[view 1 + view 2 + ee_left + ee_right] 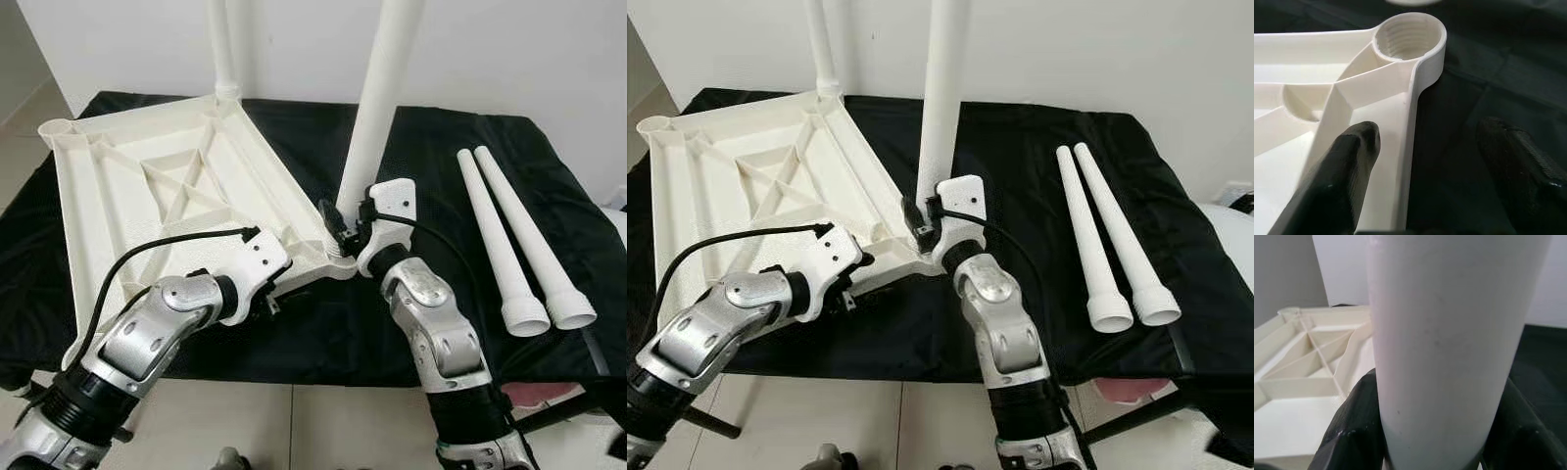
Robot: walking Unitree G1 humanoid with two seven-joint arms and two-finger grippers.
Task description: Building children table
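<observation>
Upturned on a black cloth [323, 333], the white ribbed plastic tabletop [147, 196] shows its cross-braced underside and a threaded round socket [1408, 36] at a corner. The left gripper [1420, 161] straddles the near rim, fingers wide apart, one black finger [1344, 166] inside the frame, the other outside over the cloth. At the near right corner a white tapered plastic leg [377, 108] stands upright, long axis vertical, clamped between the right gripper [1425, 431] fingers. Another upright leg [223, 49] rises at the far corner. Two loose white legs [514, 240] lie side by side to the right, wide ends toward the robot.
</observation>
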